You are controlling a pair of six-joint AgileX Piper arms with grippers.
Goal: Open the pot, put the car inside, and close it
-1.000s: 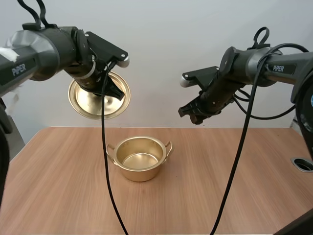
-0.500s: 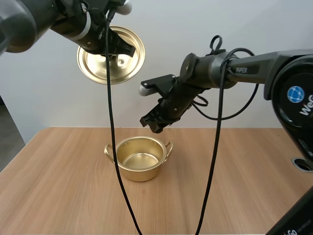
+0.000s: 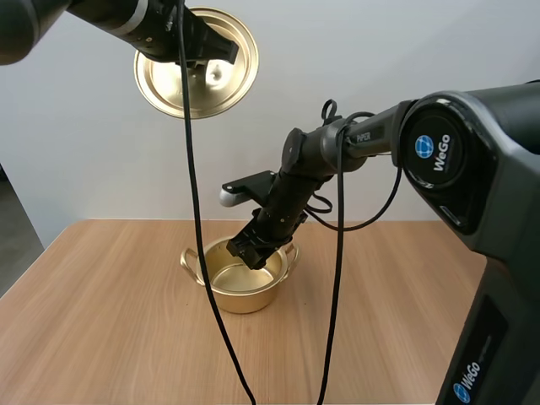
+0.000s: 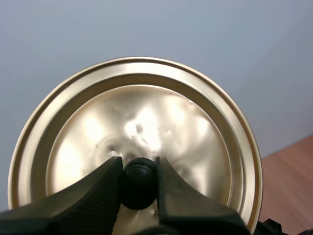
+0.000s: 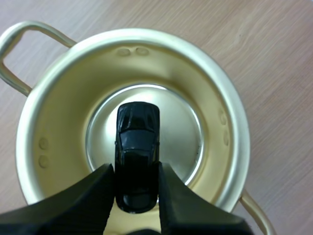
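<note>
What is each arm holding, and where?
Left tool: the round gold metal lid, by its black knob. Right tool: the small black toy car, by its sides.

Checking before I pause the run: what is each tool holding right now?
Left tool: shut on the lid.
Right tool: shut on the car, over the pot.

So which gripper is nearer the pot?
Right. The right gripper is just over the pot, holding the car; the left gripper is high above it, holding the lid.
</note>
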